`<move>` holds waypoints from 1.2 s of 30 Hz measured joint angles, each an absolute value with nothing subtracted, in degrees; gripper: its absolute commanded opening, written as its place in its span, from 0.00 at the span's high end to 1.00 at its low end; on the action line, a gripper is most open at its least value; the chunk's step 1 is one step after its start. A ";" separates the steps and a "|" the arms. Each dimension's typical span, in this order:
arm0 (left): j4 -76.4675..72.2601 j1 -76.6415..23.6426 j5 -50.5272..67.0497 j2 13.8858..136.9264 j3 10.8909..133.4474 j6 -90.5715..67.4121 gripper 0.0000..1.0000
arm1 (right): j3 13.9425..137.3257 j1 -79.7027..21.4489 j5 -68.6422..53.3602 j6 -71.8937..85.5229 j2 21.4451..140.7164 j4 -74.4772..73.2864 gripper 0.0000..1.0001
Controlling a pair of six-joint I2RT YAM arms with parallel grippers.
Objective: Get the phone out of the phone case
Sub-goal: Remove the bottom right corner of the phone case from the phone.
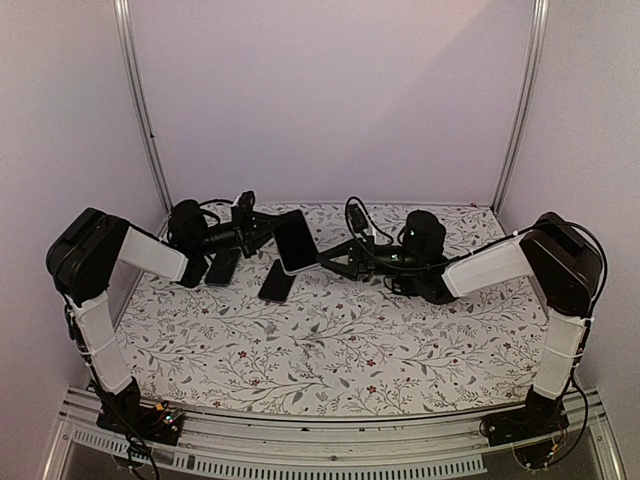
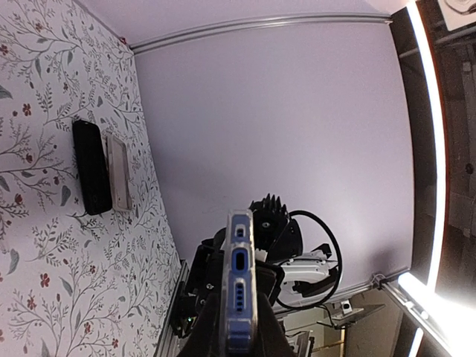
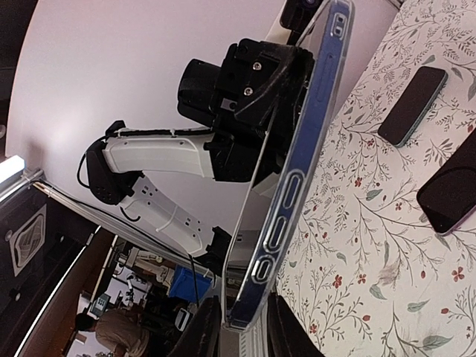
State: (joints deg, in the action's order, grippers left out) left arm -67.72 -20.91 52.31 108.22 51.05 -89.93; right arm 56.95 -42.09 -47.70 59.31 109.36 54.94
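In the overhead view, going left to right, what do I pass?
Left arm → leftmost loose phone → held phone → right arm.

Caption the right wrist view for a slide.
Right gripper straddles the cased phone held edge-on by the left gripper.

The table [image 1: 330, 350] under me is covered in a pale print of grey vines and small red flowers. A plain lilac-white back wall [image 1: 330, 100] rises behind it, and side panels [image 1: 50, 120] of the same colour close me in on both sides. Slim metal posts [image 1: 140, 100] mark the far corners. A slotted metal rail [image 1: 330, 455] runs along the near edge. Beyond the enclosure I see a bright light strip [image 2: 431, 149] and a blue bin [image 3: 190, 285] in a cluttered room.
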 measured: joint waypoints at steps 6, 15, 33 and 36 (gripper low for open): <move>-71.35 -21.28 52.34 108.29 50.89 -93.62 1.00 | 57.87 -42.35 -49.04 59.46 109.36 56.80 0.85; -77.23 -21.61 52.03 108.88 50.89 -97.89 1.00 | 58.92 -42.35 -51.11 60.75 109.36 59.02 0.89; -84.60 -22.65 48.66 110.26 52.16 -110.26 1.00 | 65.56 -41.82 -56.23 61.71 109.36 59.53 0.94; -84.99 -23.03 47.97 110.39 52.80 -112.49 1.00 | 66.94 -41.82 -57.30 61.65 109.36 59.53 0.95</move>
State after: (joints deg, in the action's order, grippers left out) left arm -84.99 -23.03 47.97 110.39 52.80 -112.49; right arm 66.94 -41.82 -57.30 61.65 109.36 59.53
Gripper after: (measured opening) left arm 0.091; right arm 0.104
